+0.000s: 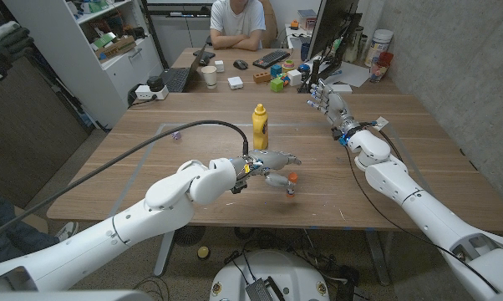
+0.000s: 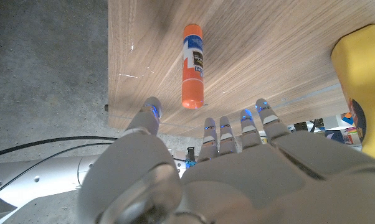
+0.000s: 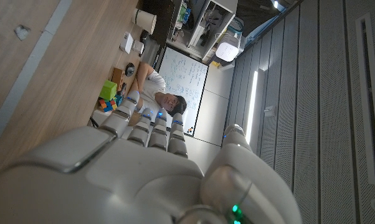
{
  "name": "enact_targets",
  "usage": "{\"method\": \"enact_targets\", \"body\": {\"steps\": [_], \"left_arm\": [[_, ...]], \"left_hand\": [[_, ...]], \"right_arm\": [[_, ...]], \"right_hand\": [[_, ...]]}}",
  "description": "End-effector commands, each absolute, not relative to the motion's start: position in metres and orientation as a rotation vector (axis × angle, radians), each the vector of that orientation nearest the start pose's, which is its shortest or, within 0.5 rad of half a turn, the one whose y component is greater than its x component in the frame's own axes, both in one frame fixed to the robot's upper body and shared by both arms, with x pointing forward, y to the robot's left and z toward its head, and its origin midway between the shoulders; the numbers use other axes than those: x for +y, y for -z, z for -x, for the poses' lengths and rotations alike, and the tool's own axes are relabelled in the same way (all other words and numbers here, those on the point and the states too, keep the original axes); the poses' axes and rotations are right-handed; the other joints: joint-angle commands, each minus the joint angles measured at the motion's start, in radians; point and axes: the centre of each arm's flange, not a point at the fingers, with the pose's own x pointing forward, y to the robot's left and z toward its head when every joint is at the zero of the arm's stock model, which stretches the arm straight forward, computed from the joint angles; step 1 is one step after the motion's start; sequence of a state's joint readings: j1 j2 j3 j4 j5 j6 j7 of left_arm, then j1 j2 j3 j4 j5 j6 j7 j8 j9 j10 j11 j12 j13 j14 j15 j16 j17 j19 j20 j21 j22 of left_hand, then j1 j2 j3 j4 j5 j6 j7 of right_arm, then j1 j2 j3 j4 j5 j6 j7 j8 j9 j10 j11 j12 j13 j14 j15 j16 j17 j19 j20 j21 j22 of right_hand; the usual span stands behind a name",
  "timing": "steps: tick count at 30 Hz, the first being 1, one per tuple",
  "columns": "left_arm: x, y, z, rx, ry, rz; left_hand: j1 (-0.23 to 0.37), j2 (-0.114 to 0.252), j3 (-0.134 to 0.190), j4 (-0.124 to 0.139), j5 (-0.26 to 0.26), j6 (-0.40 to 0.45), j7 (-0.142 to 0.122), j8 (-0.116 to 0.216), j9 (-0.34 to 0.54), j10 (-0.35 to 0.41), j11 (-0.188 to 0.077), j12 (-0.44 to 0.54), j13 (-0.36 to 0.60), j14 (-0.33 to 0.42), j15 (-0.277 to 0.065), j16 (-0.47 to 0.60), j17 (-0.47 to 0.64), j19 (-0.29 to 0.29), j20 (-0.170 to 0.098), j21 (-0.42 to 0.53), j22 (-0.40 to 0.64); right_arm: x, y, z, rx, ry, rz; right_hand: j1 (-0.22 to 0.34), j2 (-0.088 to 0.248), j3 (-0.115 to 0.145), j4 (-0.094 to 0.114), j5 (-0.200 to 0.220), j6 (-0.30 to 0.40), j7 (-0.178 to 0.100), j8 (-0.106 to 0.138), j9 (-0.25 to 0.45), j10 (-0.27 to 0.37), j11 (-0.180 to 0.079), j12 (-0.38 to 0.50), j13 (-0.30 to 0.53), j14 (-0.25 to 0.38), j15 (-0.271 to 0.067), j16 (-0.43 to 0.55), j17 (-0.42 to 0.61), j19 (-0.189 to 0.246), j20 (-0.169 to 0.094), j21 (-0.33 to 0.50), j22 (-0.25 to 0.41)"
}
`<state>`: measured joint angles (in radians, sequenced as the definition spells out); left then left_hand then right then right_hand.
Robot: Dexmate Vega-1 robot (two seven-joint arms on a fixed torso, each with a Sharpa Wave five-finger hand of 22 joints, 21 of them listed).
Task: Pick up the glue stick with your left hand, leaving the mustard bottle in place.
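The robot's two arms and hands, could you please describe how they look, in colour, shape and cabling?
Both arms are smooth, rounded glossy-white shells. The left hand and right hand are silver-grey, with small blue lights on the fingers. A black cable arcs to the left wrist; a thinner dark cable trails along the right arm.

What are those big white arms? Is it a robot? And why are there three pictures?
Yes, it's a robot with two arms. One camera on its head looks down at the wooden table. Two more sit on its wrists, so those pictures look turned around. The left hand is open, reaching over a glue stick with an orange cap that stands on the table. It holds nothing yet. The yellow mustard bottle stands just behind. The right hand waits farther off, holding nothing.
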<state>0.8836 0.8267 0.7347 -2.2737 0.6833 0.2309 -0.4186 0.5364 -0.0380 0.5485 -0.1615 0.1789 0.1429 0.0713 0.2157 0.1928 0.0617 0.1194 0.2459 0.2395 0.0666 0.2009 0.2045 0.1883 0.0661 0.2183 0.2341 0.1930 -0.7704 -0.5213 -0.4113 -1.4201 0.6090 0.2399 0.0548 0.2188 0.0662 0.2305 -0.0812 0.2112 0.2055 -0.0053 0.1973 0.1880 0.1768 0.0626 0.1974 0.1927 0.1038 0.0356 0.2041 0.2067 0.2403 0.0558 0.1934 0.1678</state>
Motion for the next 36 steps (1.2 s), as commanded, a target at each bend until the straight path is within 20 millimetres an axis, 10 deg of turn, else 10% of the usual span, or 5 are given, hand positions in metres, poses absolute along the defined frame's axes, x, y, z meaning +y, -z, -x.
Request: {"method": "enact_targets", "body": {"steps": [1, 36], "left_arm": [[0.063, 0.037, -0.465, -0.727, 0.541, -1.633], [0.050, 0.038, -0.497, -0.673, 0.581, -1.632]], "left_hand": [[0.015, -0.003, -0.004, -0.001, 0.005, -0.003, -0.008, -0.004, 0.004, -0.005, 0.003, 0.002, 0.002, 0.001, 0.003, 0.001, 0.002, 0.004, 0.003, 0.007, 0.001], [0.026, -0.004, -0.012, 0.000, 0.006, 0.017, -0.014, 0.003, 0.005, 0.013, -0.006, 0.010, 0.004, 0.035, 0.000, 0.011, 0.003, 0.013, 0.003, 0.000, -0.001]], "right_arm": [[-0.246, -0.034, -0.636, -0.688, -0.328, 0.043], [-0.252, -0.034, -0.652, -0.694, -0.318, 0.037]], "right_hand": [[-0.004, -0.003, -0.001, -0.001, 0.007, 0.011, -0.002, 0.004, 0.003, 0.008, 0.000, 0.007, 0.006, 0.005, -0.002, 0.009, 0.004, 0.004, 0.005, 0.001, 0.003], [-0.006, -0.002, -0.001, -0.004, 0.008, 0.021, -0.006, 0.006, 0.004, 0.010, -0.006, 0.007, 0.006, 0.015, -0.005, 0.011, 0.004, 0.007, 0.021, 0.001, 0.003]]}}
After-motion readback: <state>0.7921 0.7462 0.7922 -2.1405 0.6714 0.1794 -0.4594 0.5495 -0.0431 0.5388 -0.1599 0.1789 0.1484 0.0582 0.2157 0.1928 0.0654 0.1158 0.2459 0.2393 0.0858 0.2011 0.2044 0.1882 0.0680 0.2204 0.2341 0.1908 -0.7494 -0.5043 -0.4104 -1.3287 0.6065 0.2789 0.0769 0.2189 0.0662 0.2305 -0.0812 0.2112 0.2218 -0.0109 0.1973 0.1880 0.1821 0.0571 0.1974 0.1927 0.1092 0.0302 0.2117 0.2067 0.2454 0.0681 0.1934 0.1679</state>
